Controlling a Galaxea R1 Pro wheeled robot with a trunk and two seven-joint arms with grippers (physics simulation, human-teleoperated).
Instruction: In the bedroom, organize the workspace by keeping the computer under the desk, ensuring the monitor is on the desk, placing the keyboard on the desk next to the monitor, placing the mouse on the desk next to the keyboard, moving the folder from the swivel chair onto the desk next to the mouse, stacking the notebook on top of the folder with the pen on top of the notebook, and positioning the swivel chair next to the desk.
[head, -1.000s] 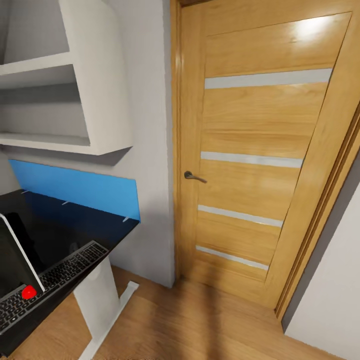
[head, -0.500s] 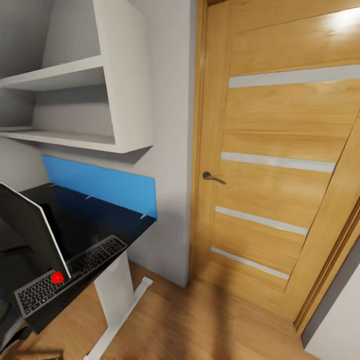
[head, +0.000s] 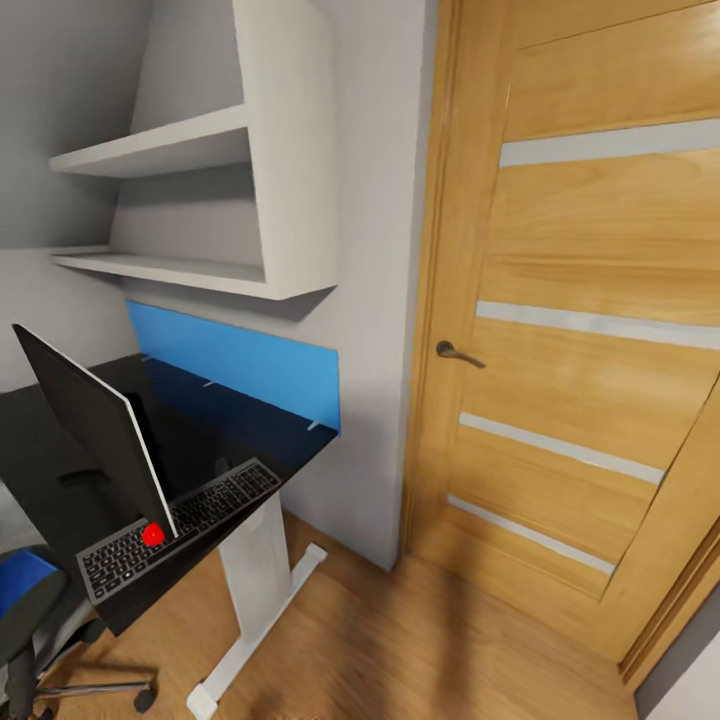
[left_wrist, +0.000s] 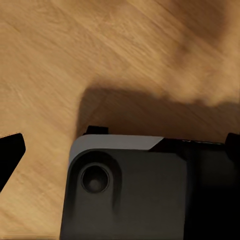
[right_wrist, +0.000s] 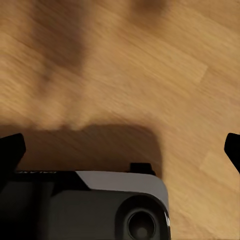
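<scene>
Black desk (head: 40, 440), blue back panel (head: 235, 365), seemingly dark mouse (head: 153, 535).

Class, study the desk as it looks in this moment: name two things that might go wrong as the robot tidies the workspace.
1. The keyboard lies right at the front edge of the desk, so a careless nudge may push it off.
2. The monitor stands close behind the keyboard, with a small red object at its foot; reaching in there could knock the screen.

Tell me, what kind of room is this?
Probably a home study corner: a black desk carrying a monitor and keyboard, white wall shelves above, and a wooden door alongside.
</scene>
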